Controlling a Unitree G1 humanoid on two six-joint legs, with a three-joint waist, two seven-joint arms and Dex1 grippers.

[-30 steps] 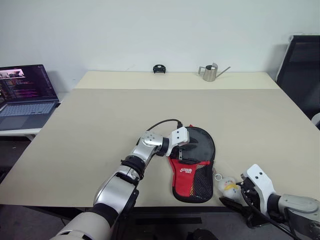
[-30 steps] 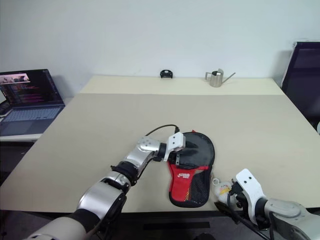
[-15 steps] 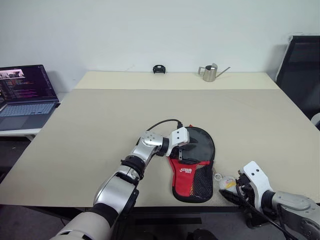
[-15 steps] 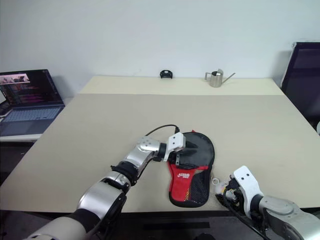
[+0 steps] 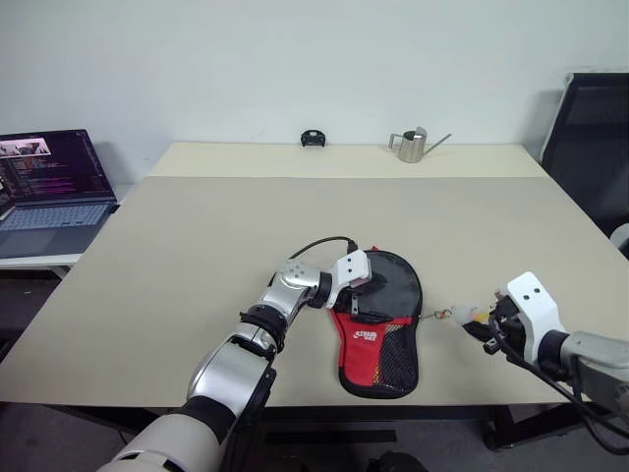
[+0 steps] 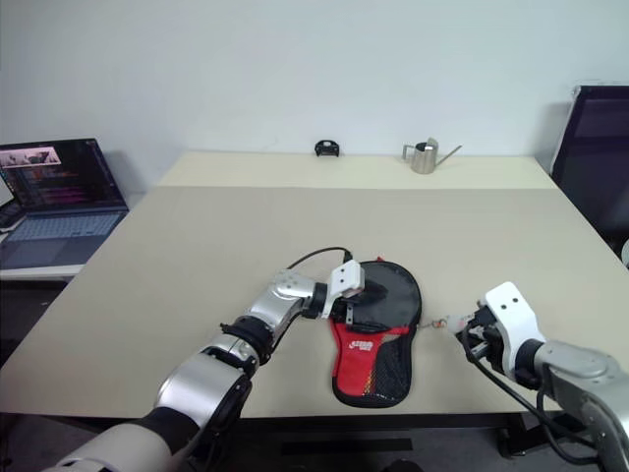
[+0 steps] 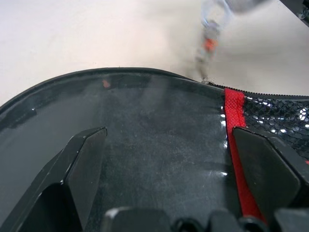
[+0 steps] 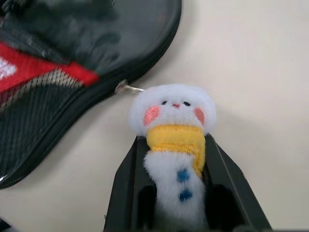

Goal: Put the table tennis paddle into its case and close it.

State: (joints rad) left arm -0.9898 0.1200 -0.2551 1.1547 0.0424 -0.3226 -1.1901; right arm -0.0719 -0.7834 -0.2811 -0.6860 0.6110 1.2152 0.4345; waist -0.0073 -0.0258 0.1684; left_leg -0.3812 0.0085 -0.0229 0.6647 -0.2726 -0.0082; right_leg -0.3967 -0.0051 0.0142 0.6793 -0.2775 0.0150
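Left eye view: the case (image 5: pixel 378 320) lies flat near the bench's (image 5: pixel 197 236) front edge, round end away from it, and the left gripper (image 5: pixel 362 295) rests on its dark upper panel, fingers spread wide. Off toward the right edge, the right gripper (image 5: pixel 484 321) holds a small plush charm (image 5: pixel 468 315) that hangs on a short chain from the case's rim. A second ago that gripper sat lower at the front edge with fingers apart beside the charm; now it has risen and moved off, drawing the chain out. Left wrist view: the fingers (image 7: pixel 82 159) stand apart over the glossy black panel, pinning it; no paddle is visible, presumably inside. Right wrist view: the fingers (image 8: pixel 126 188) are clamped on the charm's white body below its yellow scarf. The charm is soft and light, the case floppy, so I judge that pulling calls for a firm pinch low on the plush while the case stays pinned.
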